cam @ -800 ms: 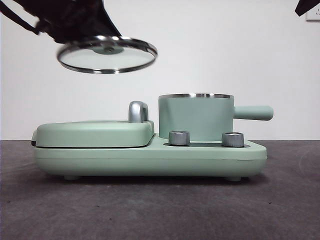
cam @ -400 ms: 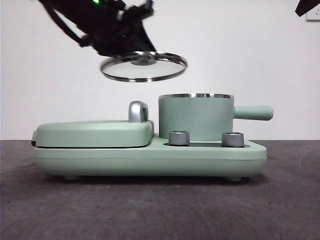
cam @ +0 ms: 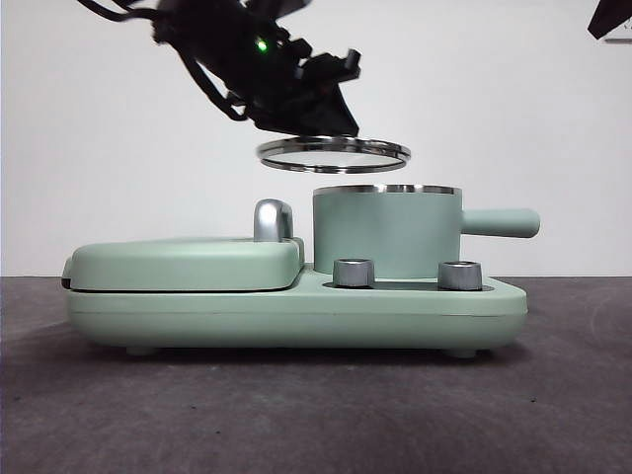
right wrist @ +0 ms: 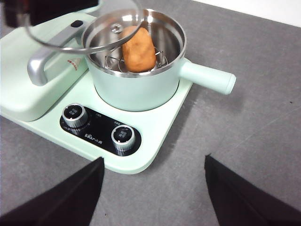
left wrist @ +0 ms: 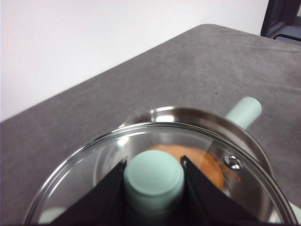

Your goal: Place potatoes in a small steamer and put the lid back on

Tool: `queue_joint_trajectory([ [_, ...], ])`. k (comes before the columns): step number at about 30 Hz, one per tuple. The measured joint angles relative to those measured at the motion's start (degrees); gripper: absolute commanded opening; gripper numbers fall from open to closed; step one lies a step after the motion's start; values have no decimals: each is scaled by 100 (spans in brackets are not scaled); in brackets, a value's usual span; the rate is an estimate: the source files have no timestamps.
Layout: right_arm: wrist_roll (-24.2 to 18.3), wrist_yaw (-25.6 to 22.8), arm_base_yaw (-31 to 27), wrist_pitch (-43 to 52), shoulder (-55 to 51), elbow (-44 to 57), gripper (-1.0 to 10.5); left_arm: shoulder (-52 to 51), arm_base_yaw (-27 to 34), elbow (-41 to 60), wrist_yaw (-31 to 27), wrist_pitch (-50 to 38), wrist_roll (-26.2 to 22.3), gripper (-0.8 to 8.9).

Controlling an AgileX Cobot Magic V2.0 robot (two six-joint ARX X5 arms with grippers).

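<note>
The lid (cam: 334,153) hangs level just above the small steamer (cam: 385,232), offset a little to its left. My left gripper (cam: 318,133) comes down from the upper left, shut on the lid's mint-green knob (left wrist: 154,176), which sits between its jaws. In the right wrist view the potato (right wrist: 138,49) lies on a wire rack inside the steamer (right wrist: 136,89), and the lid (right wrist: 56,40) partly overlaps the steel rim. The left wrist view shows the potato (left wrist: 211,167) through the glass. My right gripper (right wrist: 153,188) waits open, back from the appliance, holding nothing.
The steamer stands on the right of a mint-green appliance base (cam: 296,316) with two steel dials (cam: 354,273). A flat green griddle cover (cam: 188,262) with a chrome handle (cam: 273,219) fills the left. The steamer's handle (cam: 502,222) sticks out right. Grey table all around.
The left gripper has carried the lid rightward and downward, from high above the griddle cover to just over the steamer's rim. The right arm has not moved.
</note>
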State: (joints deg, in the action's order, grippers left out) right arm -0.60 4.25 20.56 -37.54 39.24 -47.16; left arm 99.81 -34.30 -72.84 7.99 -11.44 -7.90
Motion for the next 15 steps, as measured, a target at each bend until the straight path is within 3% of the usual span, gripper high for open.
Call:
queue_joint_trajectory([
  [15, -2, 0, 0, -61, 0, 0, 330, 820, -11, -758, 446, -33, -114, 9],
])
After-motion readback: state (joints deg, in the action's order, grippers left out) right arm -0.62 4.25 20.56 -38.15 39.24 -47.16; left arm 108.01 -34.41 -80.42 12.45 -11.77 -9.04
